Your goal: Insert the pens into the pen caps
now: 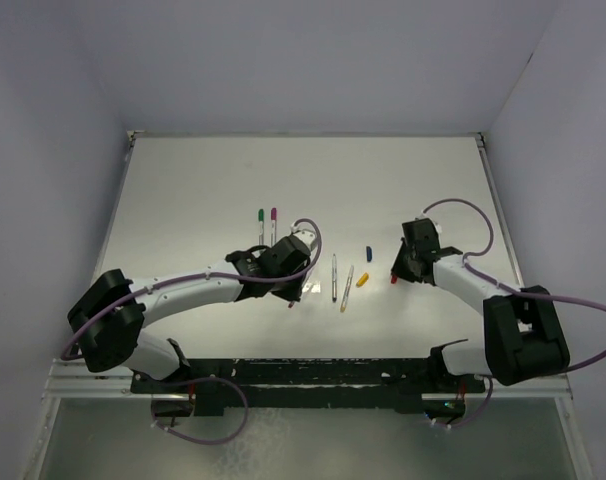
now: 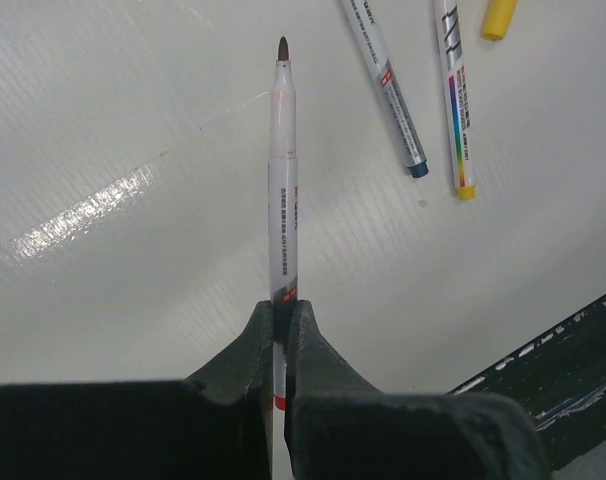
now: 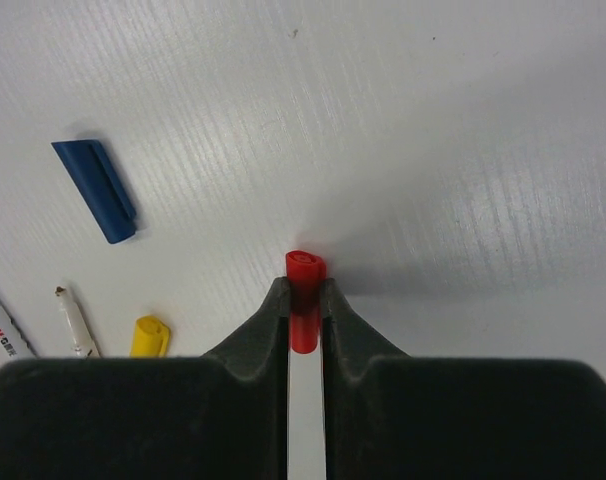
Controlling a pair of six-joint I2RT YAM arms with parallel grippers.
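My left gripper (image 2: 284,310) is shut on a white pen (image 2: 283,180) whose dark red tip points away from the wrist, just above the table. In the top view this left gripper (image 1: 286,287) sits left of centre. My right gripper (image 3: 304,295) is shut on the red pen cap (image 3: 305,268), open end facing outward, low over the table; in the top view the right gripper (image 1: 397,272) is right of centre. Two loose pens (image 1: 334,277) (image 1: 347,288) lie between the arms. A yellow cap (image 3: 150,336) and a blue cap (image 3: 95,188) lie nearby.
Two pens with a green end (image 1: 260,224) and a magenta end (image 1: 273,224) lie side by side further back, left of centre. The black rail (image 2: 573,340) at the table's near edge runs in front of the left gripper. White walls enclose the table.
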